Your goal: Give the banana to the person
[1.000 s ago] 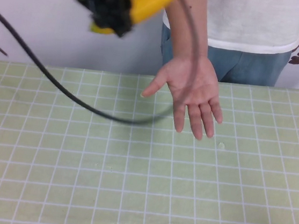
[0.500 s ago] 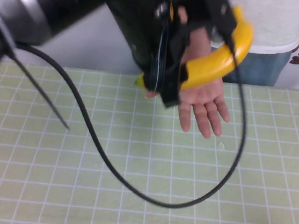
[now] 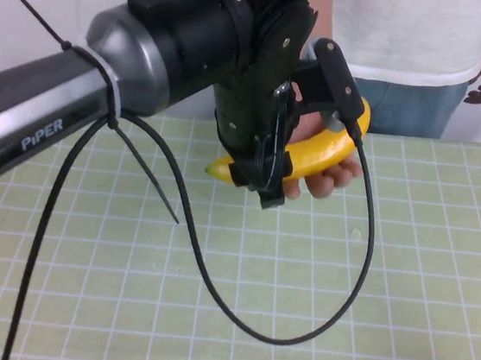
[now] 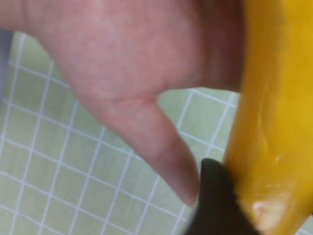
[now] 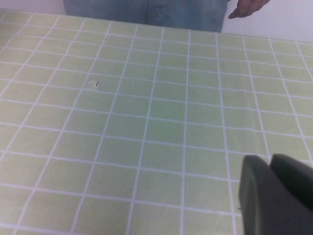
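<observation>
A pale green table (image 3: pixel 396 337) ruled with a white grid fills the lower two thirds of the high view, and a plain light wall runs behind it across the upper left. A black cable (image 3: pixel 210 294) loops down over the cloth at lower centre. The left arm (image 3: pixel 47 123) enters from the left edge, a grey tube lettered "PiPER" in white, with a black cable tie around its collar; it rises to a bulky black wrist at upper centre. The left gripper (image 3: pixel 294 125) hangs above the far edge of the table, its fingers opening around the banana (image 3: pixel 313 153), which lies nearly level with its greenish tip toward the left. The person's hand (image 3: pixel 332 177) is just under the fruit, fingers curled up at it. In the left wrist view the thumb touches a dark finger beside the yellow skin. The right gripper (image 5: pixel 276 196) sits at the lower right of its own view, over bare cloth; it is closed. The person (image 3: pixel 412 43) stands behind the table, upper right.
</observation>
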